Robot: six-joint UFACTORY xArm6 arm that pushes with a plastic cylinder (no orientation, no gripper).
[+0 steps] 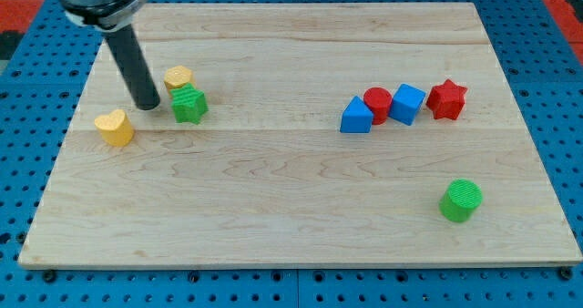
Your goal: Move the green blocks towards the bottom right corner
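A green star block (189,104) lies at the view's left on the wooden board (291,208). A green cylinder (461,200) stands near the view's bottom right. My tip (147,105) is just left of the green star, with a small gap between them. A yellow hexagon block (178,77) touches the star's top edge. A yellow heart block (115,127) lies below and left of my tip.
A row of blocks lies at the right middle: a blue triangle (356,117), a red cylinder (377,100), a blue cube (407,104) and a red star (447,98). A blue pegboard (27,117) surrounds the board.
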